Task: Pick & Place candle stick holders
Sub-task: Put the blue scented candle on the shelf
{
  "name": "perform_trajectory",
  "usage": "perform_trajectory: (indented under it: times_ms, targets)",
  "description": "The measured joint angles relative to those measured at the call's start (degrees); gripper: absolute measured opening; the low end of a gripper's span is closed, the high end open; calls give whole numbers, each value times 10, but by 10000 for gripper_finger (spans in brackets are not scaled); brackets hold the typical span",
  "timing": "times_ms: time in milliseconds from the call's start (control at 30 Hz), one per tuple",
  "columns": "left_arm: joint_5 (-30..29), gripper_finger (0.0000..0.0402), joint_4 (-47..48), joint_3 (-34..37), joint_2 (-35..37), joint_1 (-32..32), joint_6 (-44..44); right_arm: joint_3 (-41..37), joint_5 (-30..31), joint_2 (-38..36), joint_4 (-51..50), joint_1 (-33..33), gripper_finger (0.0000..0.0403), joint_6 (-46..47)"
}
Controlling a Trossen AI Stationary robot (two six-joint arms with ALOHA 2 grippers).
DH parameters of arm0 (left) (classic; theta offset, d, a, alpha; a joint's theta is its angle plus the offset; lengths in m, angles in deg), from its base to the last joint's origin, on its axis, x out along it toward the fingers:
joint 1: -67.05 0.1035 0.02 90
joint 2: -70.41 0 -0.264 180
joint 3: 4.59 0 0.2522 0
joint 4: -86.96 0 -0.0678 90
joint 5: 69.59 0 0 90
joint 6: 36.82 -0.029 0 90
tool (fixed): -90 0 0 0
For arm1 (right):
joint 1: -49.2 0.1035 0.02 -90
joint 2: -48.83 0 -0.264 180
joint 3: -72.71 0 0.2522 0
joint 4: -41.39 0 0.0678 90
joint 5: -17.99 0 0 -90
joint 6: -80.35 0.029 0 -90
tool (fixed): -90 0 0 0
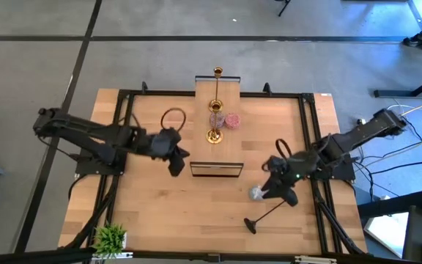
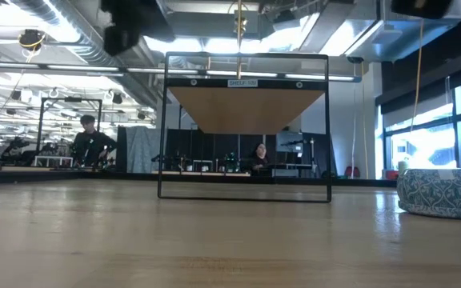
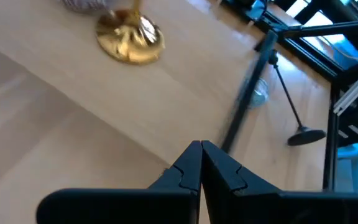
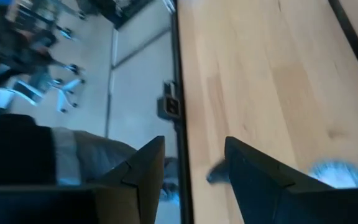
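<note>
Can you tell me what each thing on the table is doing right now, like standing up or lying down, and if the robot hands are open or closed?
Tall gold candle holder: standing upright on the wooden plank.
Pink cup: sitting on the wooden plank beside the gold base.
Black candle holder: lying on its side.
Blue cup: resting on the table, right gripper next to it.
Right gripper: open, holding nothing.
Left gripper: shut, empty.

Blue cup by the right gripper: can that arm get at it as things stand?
Probably yes. The right gripper hangs open beside the blue cup, with bare table around; the black candlestick lies apart.
</note>
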Motion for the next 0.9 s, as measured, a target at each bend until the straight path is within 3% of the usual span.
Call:
perform_trajectory:
  times_ms: [167, 367, 633, 900]
  targets:
    - [-107, 2, -3, 0, -14, -108, 99, 0, 54, 0, -63, 56, 172, 32]
    - [-174, 2, -5, 0, -59, -198, 196, 0, 129, 2, -123, 92, 172, 59]
    - [-168, 2, -14, 0, -140, -251, 264, 0, 167, 77, -161, 102, 213, 56]
    - [-154, 2, -109, 0, -199, -287, 233, 0, 157, 215, -145, 101, 279, 35]
